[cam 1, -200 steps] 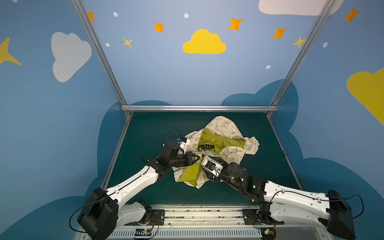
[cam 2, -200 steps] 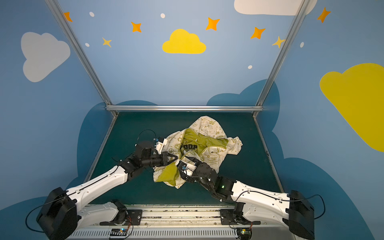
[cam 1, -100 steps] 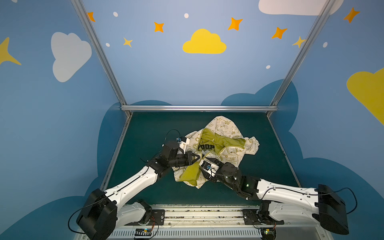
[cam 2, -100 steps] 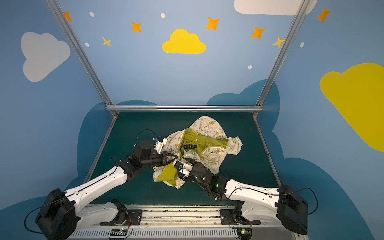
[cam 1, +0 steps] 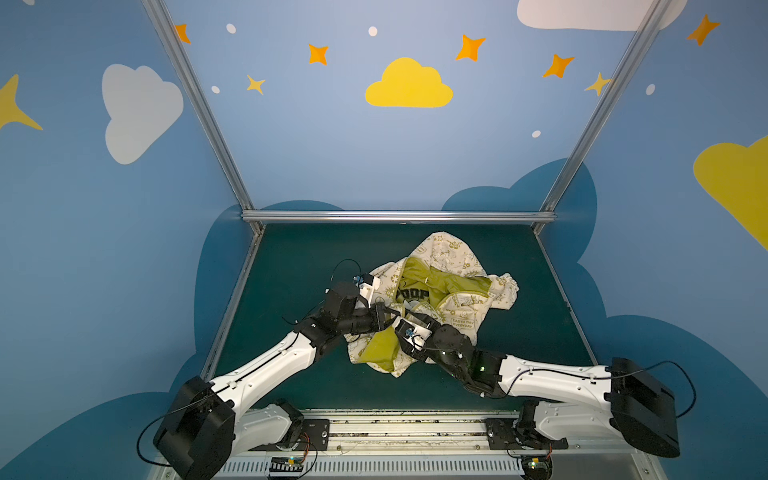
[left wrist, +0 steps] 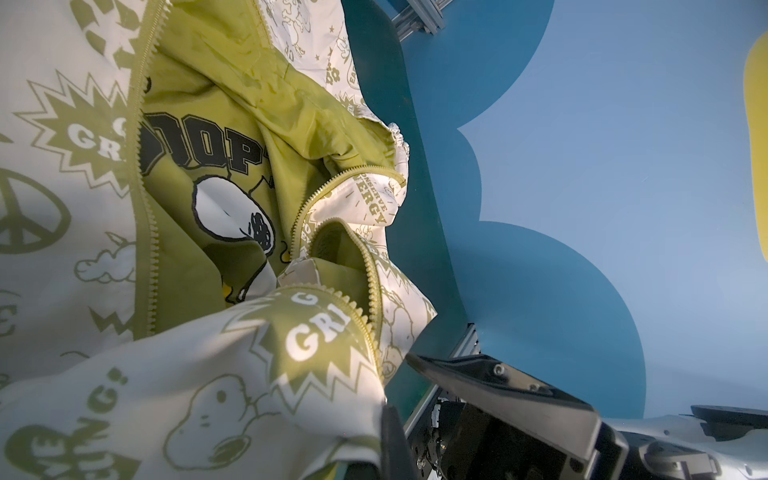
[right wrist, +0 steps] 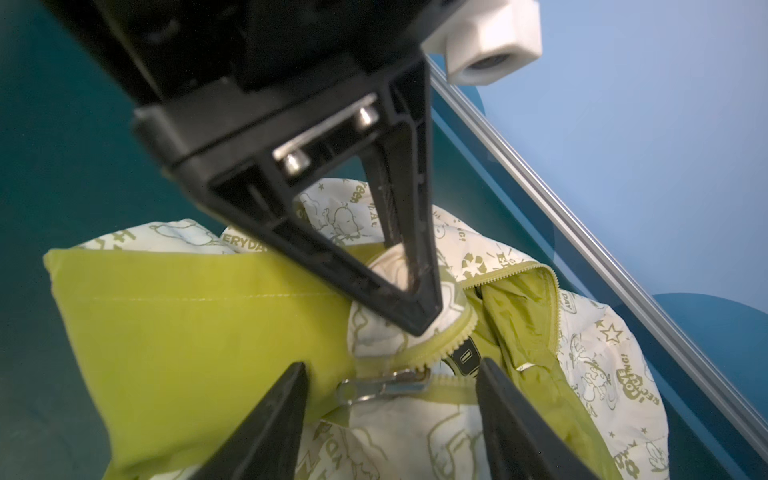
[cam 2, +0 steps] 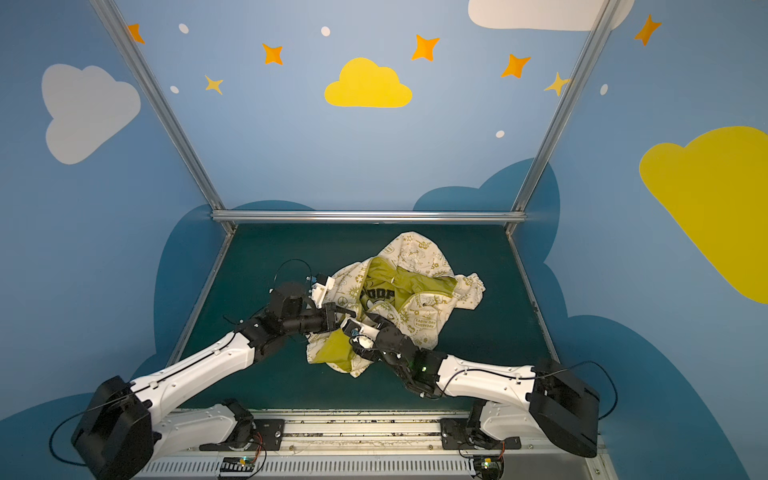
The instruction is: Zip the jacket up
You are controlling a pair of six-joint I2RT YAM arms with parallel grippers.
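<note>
The jacket (cam 1: 457, 299) (cam 2: 419, 257) lies crumpled and unzipped on the green mat, cream with olive doodles, its olive lining showing. My left gripper (cam 1: 392, 313) (left wrist: 386, 415) is shut on a fold of cream fabric beside the zipper's lower end; in the right wrist view its fingertips (right wrist: 415, 316) pinch that fold. My right gripper (cam 1: 409, 319) (right wrist: 390, 368) is open, its two fingers standing either side of the metal zipper pull (right wrist: 386, 384) without touching it. Next to the pull sits black lettering on the olive inside (right wrist: 463, 357). Olive zipper teeth (left wrist: 145, 249) run along both open edges.
The green mat (cam 1: 291, 257) is bounded by an aluminium rail (cam 1: 399, 216) at the back and slanted posts at its sides. Blue painted walls close in the cell. A mounting rail (cam 1: 399, 428) with both arm bases runs along the front.
My right gripper has slid left and forward over the jacket's lower part, closer to the left gripper. The left gripper has kept its hold and place.
</note>
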